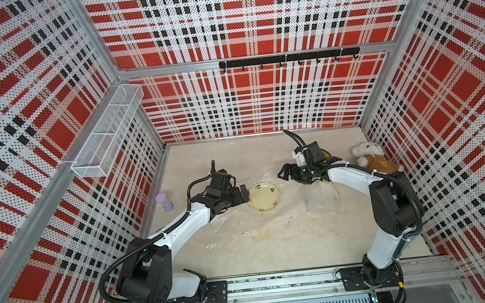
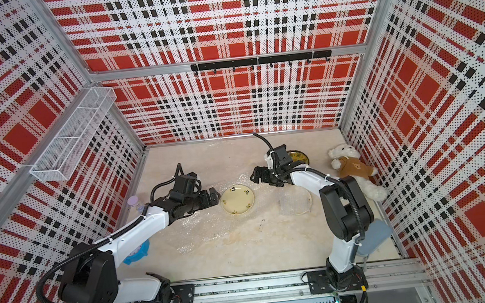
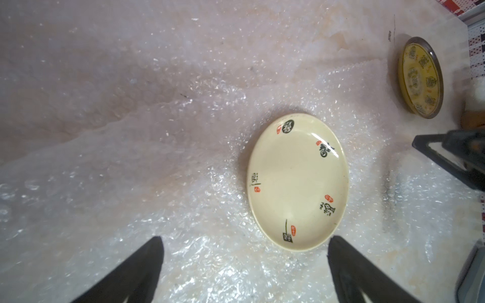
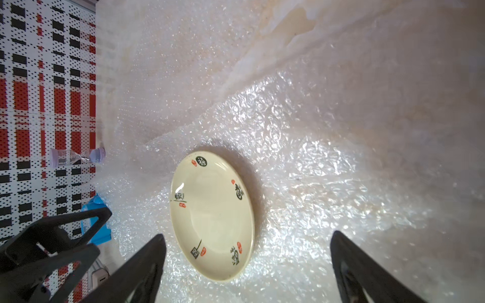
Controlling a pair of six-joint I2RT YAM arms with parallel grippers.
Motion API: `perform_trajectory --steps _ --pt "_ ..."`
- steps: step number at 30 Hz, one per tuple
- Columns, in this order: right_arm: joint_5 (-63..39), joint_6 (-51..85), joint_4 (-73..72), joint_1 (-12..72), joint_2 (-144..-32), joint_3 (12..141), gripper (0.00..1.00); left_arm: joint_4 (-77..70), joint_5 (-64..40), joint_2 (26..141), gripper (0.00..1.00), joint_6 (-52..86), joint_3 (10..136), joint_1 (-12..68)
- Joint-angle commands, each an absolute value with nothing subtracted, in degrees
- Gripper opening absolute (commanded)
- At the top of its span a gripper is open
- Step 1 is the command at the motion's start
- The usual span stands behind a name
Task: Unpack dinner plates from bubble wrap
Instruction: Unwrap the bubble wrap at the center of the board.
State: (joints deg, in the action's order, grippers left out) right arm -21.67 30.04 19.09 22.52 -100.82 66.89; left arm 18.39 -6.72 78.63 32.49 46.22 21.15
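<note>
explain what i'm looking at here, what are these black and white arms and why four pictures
Two robot arms stand at the edge of a table, each ending in a two-fingered gripper. Two pictures look down from overhead, nearly alike; two come from a camera on each wrist, where the big black prongs are that arm's fingers. The left gripper and right gripper are both open, holding nothing. Between them a cream plate lies bare on a spread bubble wrap sheet. A wrapped plate lies beside the right arm. A yellow plate, teddy bear and hourglass sit farther off.

Cream plate [image 1: 263,197] — black-and-red motifs; red plaid walls [image 1: 254,96].
</note>
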Motion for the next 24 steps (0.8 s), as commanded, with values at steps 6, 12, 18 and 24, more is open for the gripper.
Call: perform_trajectory --steps 6,12,18,24 --pt "-22.03 31.09 17.11 22.74 -94.44 57.34 0.98 13.9 -13.99 78.18 0.99 33.43 44.03 11.44" --pt "-21.02 31.94 16.28 22.76 -92.27 53.93 0.98 10.45 -16.93 80.81 0.99 33.84 42.59 6.55" --pt "-20.71 32.28 15.45 22.76 -91.69 52.42 0.98 6.2 -18.0 84.24 0.99 35.03 41.9 3.28" --pt "-20.19 32.17 15.14 22.76 -91.14 51.16 0.98 5.8 -16.57 86.17 0.99 33.89 42.36 2.17"
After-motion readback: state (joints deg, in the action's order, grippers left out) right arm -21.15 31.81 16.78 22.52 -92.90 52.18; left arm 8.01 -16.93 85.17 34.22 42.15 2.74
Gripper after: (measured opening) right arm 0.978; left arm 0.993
